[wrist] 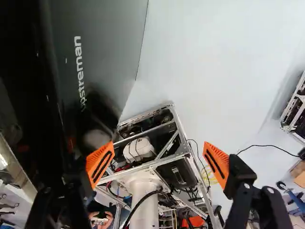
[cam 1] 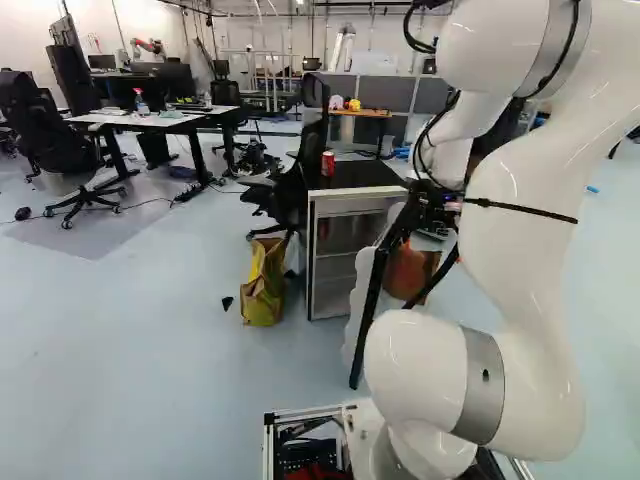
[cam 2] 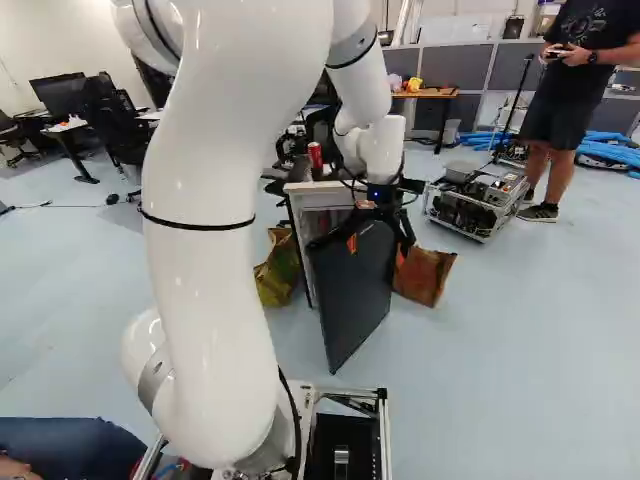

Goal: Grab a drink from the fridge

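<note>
The gripper (cam 2: 382, 212) is at the upper edge of the dark fridge door (cam 2: 352, 290) in the right base view. In the wrist view the gripper (wrist: 158, 160) stands open, nothing between its orange pads; the door (wrist: 107, 43) runs close beside one finger. I cannot tell whether they touch. The door is swung out from the small fridge (cam 1: 312, 265), whose front and pale shelves show in the left base view. A red drink can (cam 1: 328, 163) stands upright on the fridge's black top. What the fridge holds is too small to make out.
A yellow bag (cam 1: 264, 283) stands beside the fridge, and a brown bag (cam 2: 424, 276) beyond the door. A black office chair (cam 1: 292, 185) adjoins the fridge. Another wheeled frame (cam 2: 478, 200) stands farther ahead. My base's metal frame (wrist: 178, 126) shows past the fingers.
</note>
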`<state>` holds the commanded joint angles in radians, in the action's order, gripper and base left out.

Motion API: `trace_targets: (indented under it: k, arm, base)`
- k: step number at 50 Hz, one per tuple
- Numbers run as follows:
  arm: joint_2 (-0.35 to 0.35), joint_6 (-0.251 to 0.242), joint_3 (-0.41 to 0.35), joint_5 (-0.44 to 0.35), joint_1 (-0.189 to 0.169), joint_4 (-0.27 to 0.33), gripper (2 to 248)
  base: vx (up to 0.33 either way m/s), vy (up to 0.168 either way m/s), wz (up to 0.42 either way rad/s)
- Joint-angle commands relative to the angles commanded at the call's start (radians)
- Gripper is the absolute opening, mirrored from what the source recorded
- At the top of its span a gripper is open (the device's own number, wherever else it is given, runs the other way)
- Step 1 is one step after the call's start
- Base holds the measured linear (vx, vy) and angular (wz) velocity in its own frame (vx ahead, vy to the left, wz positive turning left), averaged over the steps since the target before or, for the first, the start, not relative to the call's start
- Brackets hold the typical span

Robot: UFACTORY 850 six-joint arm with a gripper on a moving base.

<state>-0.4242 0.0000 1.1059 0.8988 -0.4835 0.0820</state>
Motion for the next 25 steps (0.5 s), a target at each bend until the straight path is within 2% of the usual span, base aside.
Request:
trace_targets:
  k: [25]
  arm:
    - [0.001, 0.0, -0.002, -0.026, 0.111, 0.0, 247]
  base:
    - [0.0, 0.0, 0.0]
